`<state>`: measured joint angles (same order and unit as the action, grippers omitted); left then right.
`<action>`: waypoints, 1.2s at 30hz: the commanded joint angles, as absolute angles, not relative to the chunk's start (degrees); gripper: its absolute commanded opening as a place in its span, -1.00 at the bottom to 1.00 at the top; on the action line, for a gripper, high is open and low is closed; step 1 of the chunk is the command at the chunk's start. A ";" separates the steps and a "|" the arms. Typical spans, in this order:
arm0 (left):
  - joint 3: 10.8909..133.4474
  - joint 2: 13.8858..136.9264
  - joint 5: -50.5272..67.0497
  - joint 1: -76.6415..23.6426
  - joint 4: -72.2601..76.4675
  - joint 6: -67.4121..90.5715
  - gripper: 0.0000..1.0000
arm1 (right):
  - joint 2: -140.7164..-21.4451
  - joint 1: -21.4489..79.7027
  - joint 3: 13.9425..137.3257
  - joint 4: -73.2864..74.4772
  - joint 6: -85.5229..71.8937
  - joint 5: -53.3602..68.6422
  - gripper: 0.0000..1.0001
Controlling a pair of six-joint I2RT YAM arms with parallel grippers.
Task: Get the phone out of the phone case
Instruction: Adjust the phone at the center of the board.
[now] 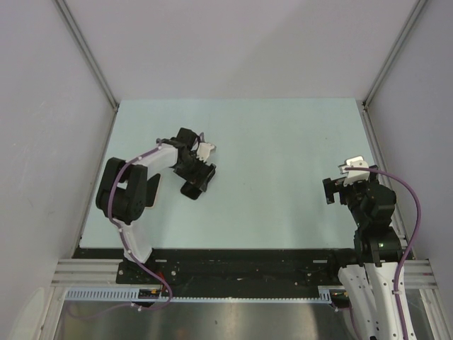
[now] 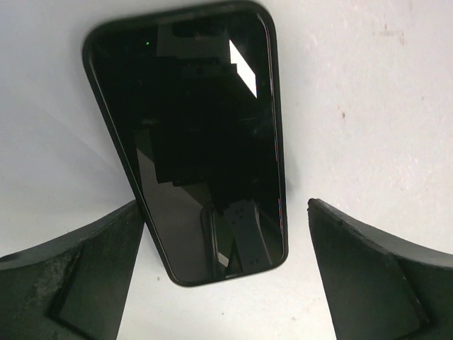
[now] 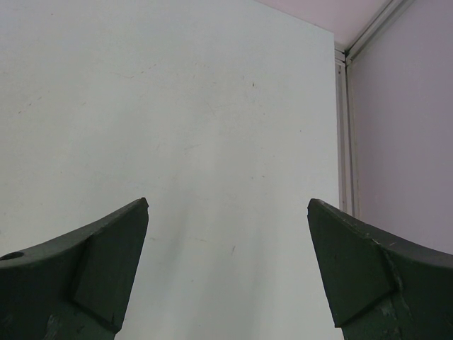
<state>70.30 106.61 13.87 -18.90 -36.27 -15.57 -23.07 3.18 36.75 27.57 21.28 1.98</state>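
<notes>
A black phone [image 2: 198, 134] lies screen up on the pale table, its glossy glass mirroring my gripper. A thin dark rim runs round it, and I cannot tell whether that rim is the phone case. My left gripper [image 2: 225, 204] is open, with a finger on each side of the phone's near end and a gap on the right side only. In the top view the left gripper [image 1: 198, 180] covers most of the phone. A dark flat piece [image 1: 153, 191] lies half under the left arm; what it is I cannot tell. My right gripper [image 3: 228, 202] is open over bare table at the right [image 1: 338, 180].
The table [image 1: 283, 163] is walled at the back and on both sides. A metal post and side wall [image 3: 396, 127] stand close to the right of the right gripper. The left arm's elbow [image 1: 120, 195] sits near the left wall.
</notes>
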 commanded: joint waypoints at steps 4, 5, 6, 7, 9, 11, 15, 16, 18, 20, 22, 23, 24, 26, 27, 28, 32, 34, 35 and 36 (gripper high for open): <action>65.22 100.55 14.41 -19.25 -39.11 -17.93 1.00 | -22.68 3.43 36.91 26.37 21.71 1.58 0.99; 64.34 99.85 14.50 -19.25 -39.55 -18.10 1.00 | -22.50 3.51 36.83 26.45 21.71 1.67 1.00; 63.90 99.58 14.85 -19.25 -39.64 -18.63 0.99 | -22.50 3.52 36.83 26.46 21.71 1.67 0.99; 63.55 99.32 15.38 -19.25 -39.81 -18.89 1.00 | -22.41 3.52 36.83 26.46 21.71 1.67 1.00; 62.84 99.05 17.22 -19.25 -39.99 -19.34 1.00 | -22.41 3.51 36.91 26.37 21.71 1.84 1.00; 62.75 99.05 19.93 -19.42 -39.99 -19.69 1.00 | -22.41 3.52 36.83 26.37 21.71 2.11 1.00; 64.07 100.10 22.49 -20.83 -40.69 -19.77 1.00 | -22.76 3.51 36.83 26.54 21.80 2.11 0.99; 64.33 100.11 22.93 -21.87 -41.04 -19.86 1.00 | -22.76 3.52 36.83 26.54 21.88 2.11 0.99; 65.21 100.37 23.73 -23.02 -41.66 -19.95 1.00 | -22.94 3.52 36.83 26.46 21.80 2.11 0.99; 65.83 100.63 24.08 -24.95 -42.01 -19.69 1.00 | -22.94 3.52 36.83 26.37 21.71 2.20 0.99; 66.53 101.33 24.26 -26.79 -41.92 -19.43 1.00 | -23.03 3.60 36.83 26.28 21.71 2.20 1.00; 67.32 101.69 24.69 -27.24 -42.01 -18.99 1.00 | -23.03 3.60 36.74 26.28 21.71 2.20 0.99; 67.85 102.12 24.96 -27.86 -41.92 -18.72 1.00 | -23.03 3.69 36.83 26.28 21.62 2.11 1.00; 69.68 103.87 25.05 -29.44 -41.92 -18.02 1.00 | -23.03 3.69 36.83 26.37 21.62 2.11 0.99; 70.48 104.41 25.05 -29.97 -41.92 -17.93 1.00 | -22.94 3.69 36.83 26.37 21.71 2.11 1.00; 71.18 105.02 24.87 -30.75 -41.92 -17.84 1.00 | -23.03 3.69 36.83 26.45 21.71 2.11 0.99; 77.58 108.54 24.87 -31.55 -42.01 -17.05 1.00 | -23.11 3.69 36.83 26.63 21.80 2.20 0.99; 79.79 110.82 24.87 -32.08 -42.10 -16.70 1.00 | -23.38 3.69 36.83 26.63 21.80 2.29 1.00; 81.72 111.35 25.13 -32.25 -42.36 -16.70 1.00 | -23.81 3.69 36.83 26.46 21.88 2.37 0.99; 82.70 112.05 25.22 -32.43 -42.71 -16.79 1.00 | -23.91 3.69 36.83 26.54 21.88 2.46 1.00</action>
<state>76.40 109.93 23.07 -31.77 -43.20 -17.52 -23.11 3.31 36.75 27.57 21.30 2.02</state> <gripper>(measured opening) 0.996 0.994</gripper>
